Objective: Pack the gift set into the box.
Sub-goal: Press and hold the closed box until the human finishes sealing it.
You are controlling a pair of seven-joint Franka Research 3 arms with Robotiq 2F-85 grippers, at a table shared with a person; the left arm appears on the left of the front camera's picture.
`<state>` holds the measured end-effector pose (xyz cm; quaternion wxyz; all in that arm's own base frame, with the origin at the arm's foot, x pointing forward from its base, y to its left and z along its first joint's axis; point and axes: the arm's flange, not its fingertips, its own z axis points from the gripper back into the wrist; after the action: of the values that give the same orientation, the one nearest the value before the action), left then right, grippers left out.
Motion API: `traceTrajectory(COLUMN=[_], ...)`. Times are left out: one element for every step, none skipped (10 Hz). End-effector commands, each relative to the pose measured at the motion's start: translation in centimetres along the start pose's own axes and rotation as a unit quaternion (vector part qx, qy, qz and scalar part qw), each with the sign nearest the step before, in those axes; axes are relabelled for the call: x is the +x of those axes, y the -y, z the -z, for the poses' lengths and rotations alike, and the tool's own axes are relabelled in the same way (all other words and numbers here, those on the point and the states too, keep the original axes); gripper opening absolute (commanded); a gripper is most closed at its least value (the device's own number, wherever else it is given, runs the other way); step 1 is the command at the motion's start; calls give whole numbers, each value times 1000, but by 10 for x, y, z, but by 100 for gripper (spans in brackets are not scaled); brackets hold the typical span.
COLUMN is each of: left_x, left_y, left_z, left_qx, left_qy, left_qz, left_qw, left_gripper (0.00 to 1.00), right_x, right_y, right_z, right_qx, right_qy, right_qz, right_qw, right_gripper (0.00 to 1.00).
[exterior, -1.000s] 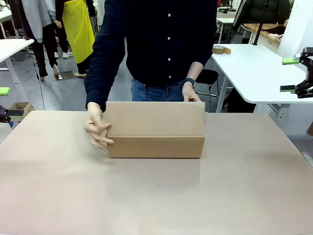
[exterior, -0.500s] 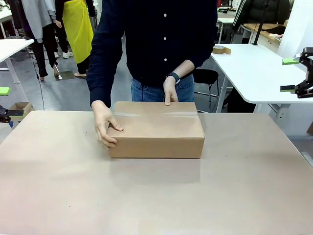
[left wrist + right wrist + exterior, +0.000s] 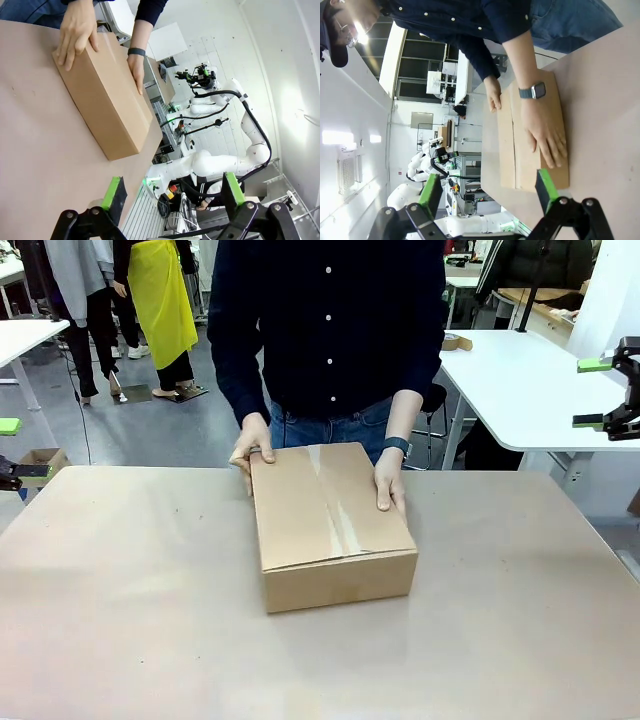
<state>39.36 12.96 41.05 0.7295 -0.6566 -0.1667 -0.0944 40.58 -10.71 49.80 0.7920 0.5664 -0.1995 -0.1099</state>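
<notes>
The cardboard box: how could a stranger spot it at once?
Start at the big beige table. Near its far edge lies a closed brown box, a person's hands resting on its top. Unlike the tiny carton beyond the table's left corner, it is large and held.

Black left gripper (image 3: 173,191), green pads (image 3: 114,192); person's dark navy buttoned shirt (image 3: 330,320), blue jeans (image 3: 330,428), dark wristwatch (image 3: 397,446)
</notes>
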Motion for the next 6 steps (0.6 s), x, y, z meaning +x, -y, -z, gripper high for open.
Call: traceTrajectory(left_x=[-1, -1, -1, -1, -1, -1], left_y=[1, 1, 1, 1, 1, 1], left_z=[1, 1, 1, 1, 1, 1], left_qx=[0, 0, 0, 0, 0, 0], left_qy=[5, 5, 5, 5, 5, 5], left_qz=[2, 2, 2, 2, 2, 2], left_qw=[1000, 1000, 1000, 1000, 1000, 1000], left_gripper=[100, 100, 100, 100, 100, 100], right_x=[0, 0, 0, 0, 0, 0], right_y=[-3, -3, -3, -3, -3, -3], right_z=[1, 1, 1, 1, 1, 1], right_qx=[1, 1, 1, 1, 1, 1], right_qy=[3, 3, 3, 3, 3, 3], right_qz=[6, 6, 6, 6, 6, 6], right_qw=[1000, 1000, 1000, 1000, 1000, 1000], right_gripper=[100, 100, 100, 100, 100, 100])
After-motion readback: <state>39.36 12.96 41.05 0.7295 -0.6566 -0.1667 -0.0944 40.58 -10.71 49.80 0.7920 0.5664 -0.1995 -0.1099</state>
